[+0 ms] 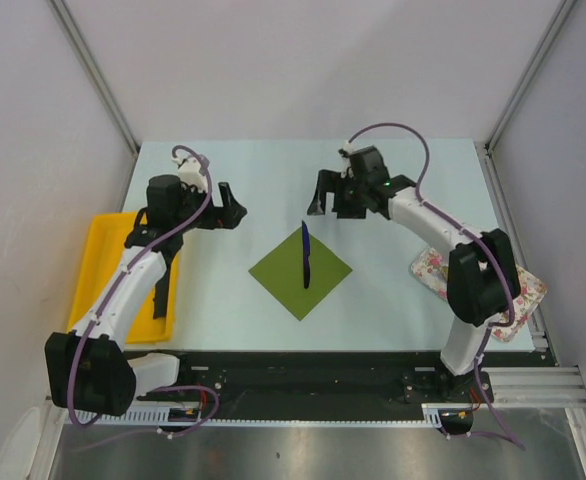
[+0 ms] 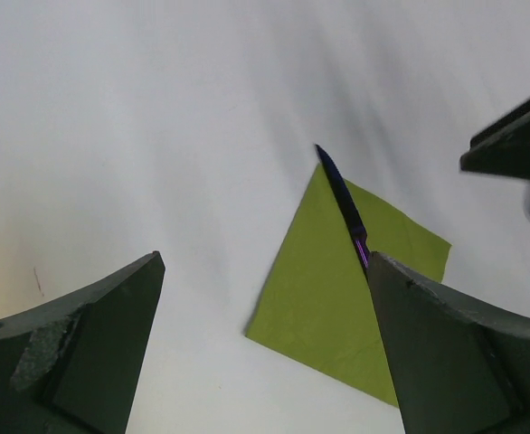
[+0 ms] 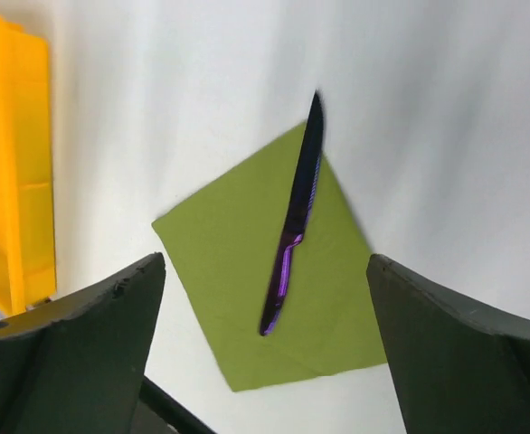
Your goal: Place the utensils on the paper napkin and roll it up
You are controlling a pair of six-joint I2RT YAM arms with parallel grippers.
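— Grippers?
— The left gripper (image 1: pixel 231 205) gapes fully and the right gripper (image 1: pixel 325 205) is wide too. Both are empty, touching nothing.
— Count?
— One knife (image 3: pixel 294 226) on one napkin (image 3: pixel 238 271), table (image 1: pixel 223 310) centre, tip overhanging the napkin's far corner.

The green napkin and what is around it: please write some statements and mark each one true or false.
1. The knife lies on the green napkin. True.
2. The whole knife lies inside the napkin's edges. False: its tip sticks out past the far corner.
3. The right gripper holds the knife in its jaws. False: the jaws are open and the knife lies free on the napkin.
4. A yellow tray is at the left side of the table. True.
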